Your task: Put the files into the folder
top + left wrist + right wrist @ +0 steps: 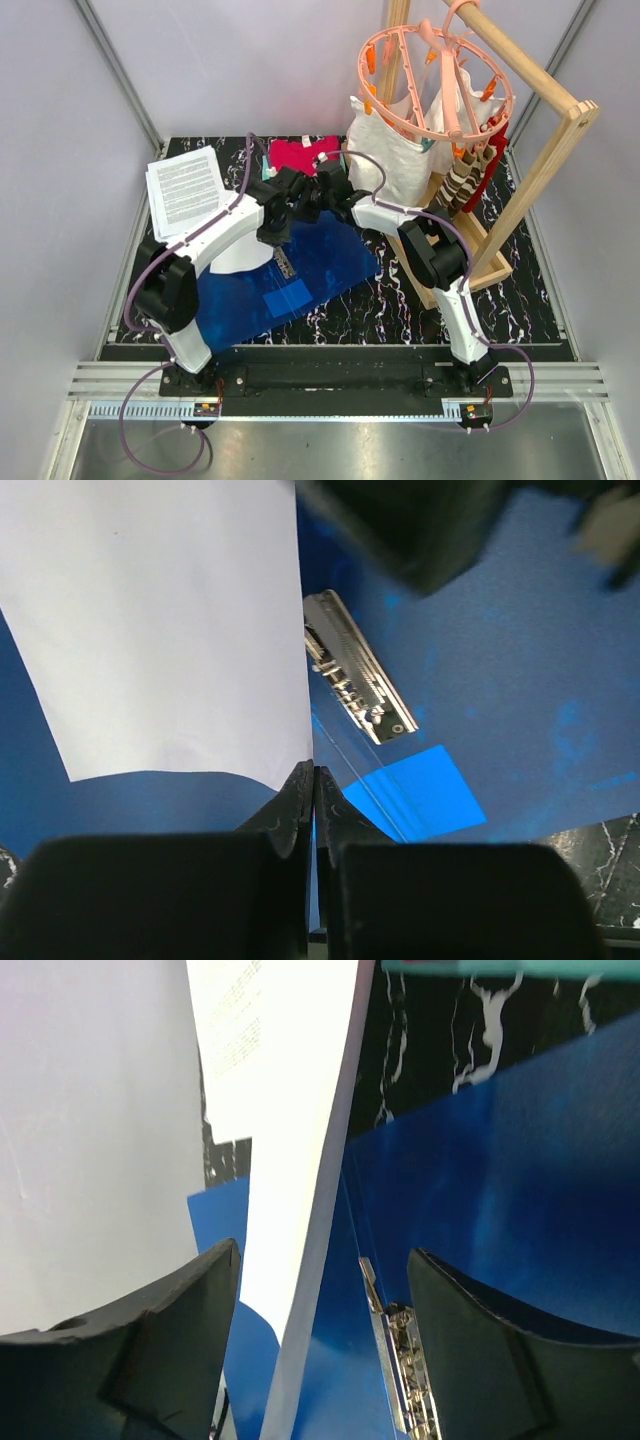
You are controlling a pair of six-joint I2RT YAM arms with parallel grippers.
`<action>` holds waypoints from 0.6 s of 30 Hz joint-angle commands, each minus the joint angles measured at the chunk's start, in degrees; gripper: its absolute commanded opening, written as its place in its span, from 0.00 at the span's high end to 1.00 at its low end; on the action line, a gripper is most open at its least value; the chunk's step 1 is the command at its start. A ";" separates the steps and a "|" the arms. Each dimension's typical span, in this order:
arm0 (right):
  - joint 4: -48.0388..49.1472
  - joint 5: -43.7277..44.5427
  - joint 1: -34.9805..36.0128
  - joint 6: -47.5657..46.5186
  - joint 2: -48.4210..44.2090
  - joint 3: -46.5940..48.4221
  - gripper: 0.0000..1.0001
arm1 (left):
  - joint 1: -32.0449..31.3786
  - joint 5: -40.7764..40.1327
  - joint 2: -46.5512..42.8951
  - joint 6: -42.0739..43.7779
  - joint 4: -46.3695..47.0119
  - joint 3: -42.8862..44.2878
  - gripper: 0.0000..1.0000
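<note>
Blue translucent plastic of the open folder (pixel 320 275) lies flat on the black marbled table (pixel 520 290), under both grippers. The left gripper (pixel 312 780) is pinched fully closed on the lower corner of a blank white sheet (pixel 170 630). That sheet spreads away from its fingertips and to their left, over the folder's inside. Just ahead of the same tips and slightly to their right lies the folder's metal clip (pixel 360 675).

The right gripper (pixel 322 1255) stands wide. The white sheet's raised edge runs up through the gap between its two fingers, touching neither. The clip sits just inside its right-hand finger. A stack of printed files (pixel 185 190) rests on the table beyond the left gripper, off the folder.
</note>
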 commanded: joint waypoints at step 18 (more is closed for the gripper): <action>-33.01 -0.61 0.71 -51.91 -20.03 -5.98 1.00 | 9.42 23.13 -24.48 3.03 21.71 -13.48 0.16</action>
